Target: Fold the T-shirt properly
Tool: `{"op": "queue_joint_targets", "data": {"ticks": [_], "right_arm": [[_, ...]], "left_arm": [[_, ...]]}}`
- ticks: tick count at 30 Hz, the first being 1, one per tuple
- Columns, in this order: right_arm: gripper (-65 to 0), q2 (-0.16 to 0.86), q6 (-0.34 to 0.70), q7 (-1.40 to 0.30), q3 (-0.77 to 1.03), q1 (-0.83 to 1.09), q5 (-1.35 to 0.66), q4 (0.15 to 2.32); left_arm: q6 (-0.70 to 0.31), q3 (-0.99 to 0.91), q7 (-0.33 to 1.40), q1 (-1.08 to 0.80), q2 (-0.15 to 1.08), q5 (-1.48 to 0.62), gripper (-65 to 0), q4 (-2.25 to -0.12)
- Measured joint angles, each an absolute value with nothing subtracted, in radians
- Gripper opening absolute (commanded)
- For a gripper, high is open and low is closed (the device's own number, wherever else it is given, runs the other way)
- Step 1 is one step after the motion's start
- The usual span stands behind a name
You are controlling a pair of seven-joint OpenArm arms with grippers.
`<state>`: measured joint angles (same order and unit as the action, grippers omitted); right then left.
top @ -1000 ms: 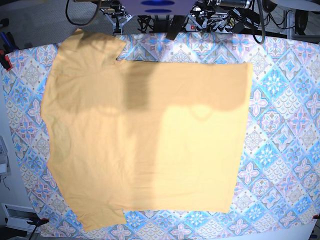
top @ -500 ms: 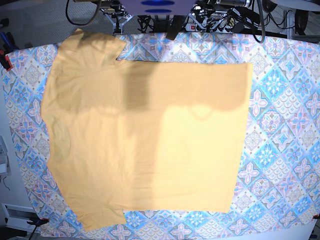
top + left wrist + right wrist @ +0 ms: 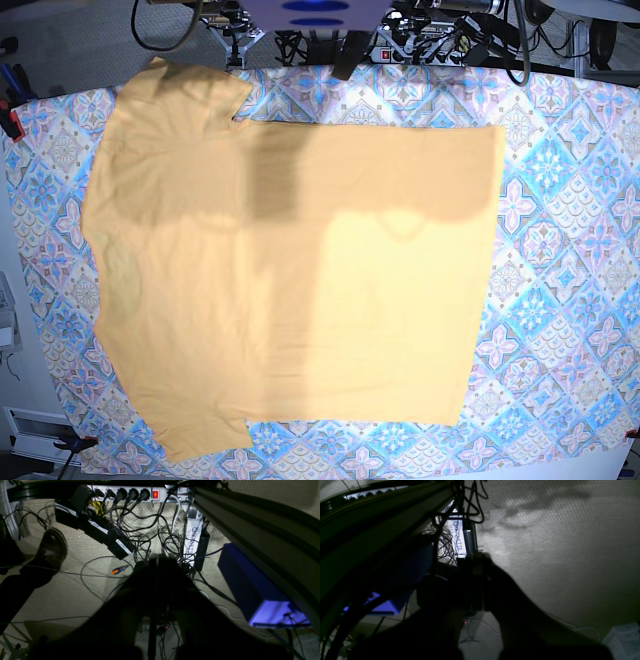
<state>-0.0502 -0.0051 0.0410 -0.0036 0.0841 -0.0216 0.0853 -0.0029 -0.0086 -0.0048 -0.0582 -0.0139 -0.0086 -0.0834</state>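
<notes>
the t-shirt (image 3: 290, 280) lies flat across the middle of the patterned tablecloth (image 3: 560, 300) — one sleeve at the cloth's far edge. the left gripper (image 3: 160, 562) and right gripper (image 3: 476, 562) hang off the cloth over the floor — jaws closed, holding nothing.

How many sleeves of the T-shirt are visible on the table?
2. One sleeve lies at the far left corner of the T-shirt, the other sleeve at the near left corner. Both lie flat on the patterned tablecloth.
</notes>
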Motion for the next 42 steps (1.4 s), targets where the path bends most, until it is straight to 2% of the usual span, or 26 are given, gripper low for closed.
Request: {"op": "queue_joint_targets", "data": {"ticks": [10, 25, 33, 36, 42], "right_arm": [[-65.0, -0.05, -0.005, 0.048, -0.004, 0.105, -0.022, 0.104], [-65.0, 0.017, -0.005, 0.047, -0.004, 0.208, -0.01, 0.178], [-65.0, 0.056, -0.011, 0.047, -0.066, 0.325, -0.01, 0.296], [-65.0, 0.072, -0.005, 0.044, -0.125, 0.398, -0.01, 0.393], [-65.0, 0.091, 0.005, 0.043, -0.131, 0.515, -0.01, 0.575]], "left_arm": [[-0.003, -0.009, -0.006, -0.059, -0.01, -0.008, -65.0, -0.083], [-0.005, -0.009, -0.008, -0.144, 0.043, -0.009, -65.0, -0.093], [-0.009, -0.009, 0.0, -0.302, 0.075, -0.006, -65.0, -0.277], [-0.001, -0.009, 0.0, -0.367, 0.078, -0.005, -65.0, -0.356], [-0.002, -0.009, -0.006, -0.46, 0.12, -0.007, -65.0, -0.514]]}}
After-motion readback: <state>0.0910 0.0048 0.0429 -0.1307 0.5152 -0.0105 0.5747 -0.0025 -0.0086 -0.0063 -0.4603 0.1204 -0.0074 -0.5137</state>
